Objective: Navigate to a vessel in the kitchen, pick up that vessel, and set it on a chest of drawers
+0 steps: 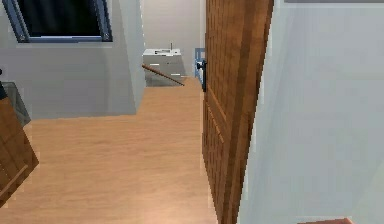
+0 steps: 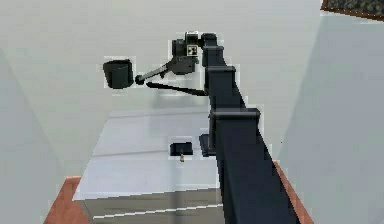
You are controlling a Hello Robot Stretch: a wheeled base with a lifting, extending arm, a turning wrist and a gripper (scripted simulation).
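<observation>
A pale chest of drawers (image 2: 130, 165) with a flat grey-white top stands against a white wall (image 2: 60, 30). The dark square arm (image 2: 240, 150) reaches out across the chest's top, toward the wall behind the chest. At the arm's far end, above the back of the chest, is the end effector (image 2: 140, 81). Whether its fingers are apart or together cannot be told. It holds the vessel (image 2: 118, 73), a small dark cup-like pot that hangs clear above the chest's top. A small dark thing (image 2: 180, 149) lies near the middle of the chest's top.
</observation>
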